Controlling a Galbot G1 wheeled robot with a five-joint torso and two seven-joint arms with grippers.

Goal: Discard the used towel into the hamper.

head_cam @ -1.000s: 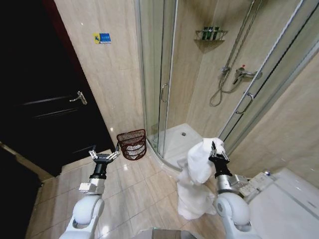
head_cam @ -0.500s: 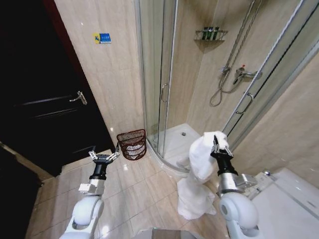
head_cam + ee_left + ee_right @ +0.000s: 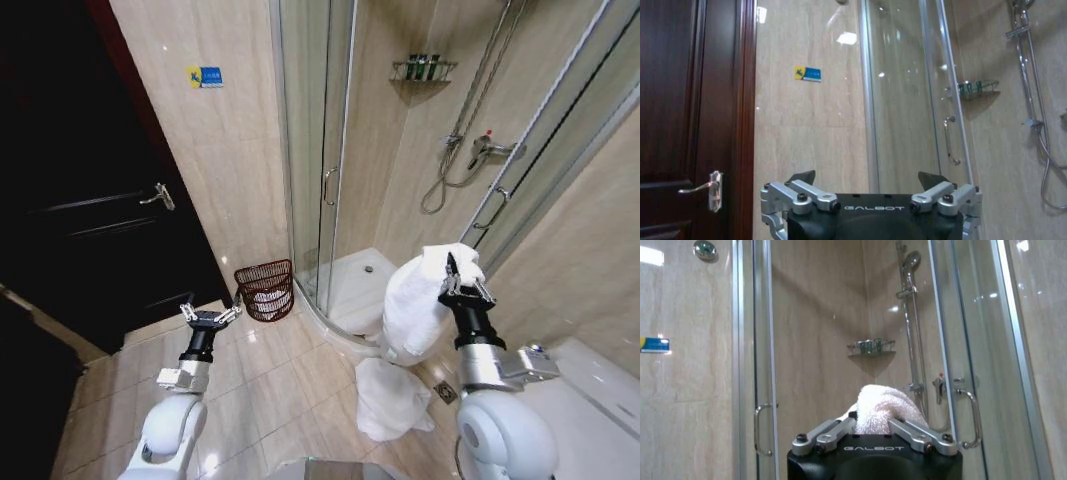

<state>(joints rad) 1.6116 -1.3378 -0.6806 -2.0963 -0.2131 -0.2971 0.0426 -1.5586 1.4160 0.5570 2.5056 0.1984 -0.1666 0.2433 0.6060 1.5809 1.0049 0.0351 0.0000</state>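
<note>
A white towel (image 3: pixel 412 310) hangs from my right gripper (image 3: pixel 460 274), which is shut on its upper end; the lower part trails down to the floor tiles. In the right wrist view the towel (image 3: pixel 881 412) bulges up between the closed fingers (image 3: pixel 830 432). The hamper (image 3: pixel 265 289), a dark reddish-brown open-weave basket holding something white, stands on the floor against the wall by the shower door, well left of the towel. My left gripper (image 3: pixel 209 316) hovers low, just left of the hamper, open and empty; in the left wrist view the left gripper (image 3: pixel 868 179) has its jaws spread.
A glass shower enclosure (image 3: pixel 320 150) with a raised white tray (image 3: pixel 355 285) stands behind the hamper and towel. A dark wooden door (image 3: pixel 90 200) with a lever handle is on the left. A white toilet (image 3: pixel 570 410) sits at the lower right. Tiled floor lies between the arms.
My right gripper has risen and shifted right with the towel, lifting more of it off the floor. The left arm and hamper have stayed put.
</note>
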